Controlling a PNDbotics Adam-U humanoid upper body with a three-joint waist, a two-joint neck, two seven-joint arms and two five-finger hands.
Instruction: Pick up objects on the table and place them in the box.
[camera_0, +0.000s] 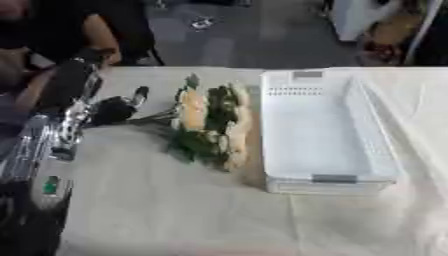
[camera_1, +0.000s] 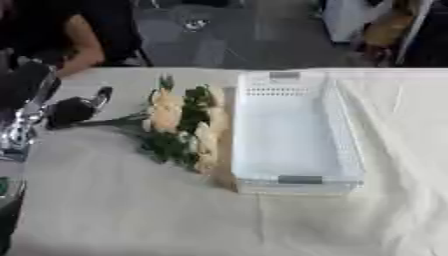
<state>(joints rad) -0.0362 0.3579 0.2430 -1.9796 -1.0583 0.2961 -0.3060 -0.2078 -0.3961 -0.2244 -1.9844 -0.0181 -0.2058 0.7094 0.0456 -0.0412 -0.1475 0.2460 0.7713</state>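
Flowers come first: a bunch of cream-coloured artificial blooms with dark green leaves (camera_0: 210, 125) lies on the pale cloth-covered table (camera_0: 175, 210), just beside the left wall of the white perforated plastic box (camera_0: 324, 130), perhaps touching it near the bunch's lower end. Its long axis runs away from the robot, roughly parallel to the box's long side, with blooms and foliage spread along it; thin dark stems seem to trail leftward from its upper part toward the robot's left hand (camera_0: 118, 107).

That black hand sits to the left of the bunch, level with its far half, with the stems running toward it. One of its fingers points up, but whether they close round the stems or not cannot be told. The right hand shows in neither view, so the left arm is plainly the nearer one.

As I judge it, the coming move turns on a short carry to the right: the bunch must rise over the box's near wall and keep its length in line with the box, which looks empty
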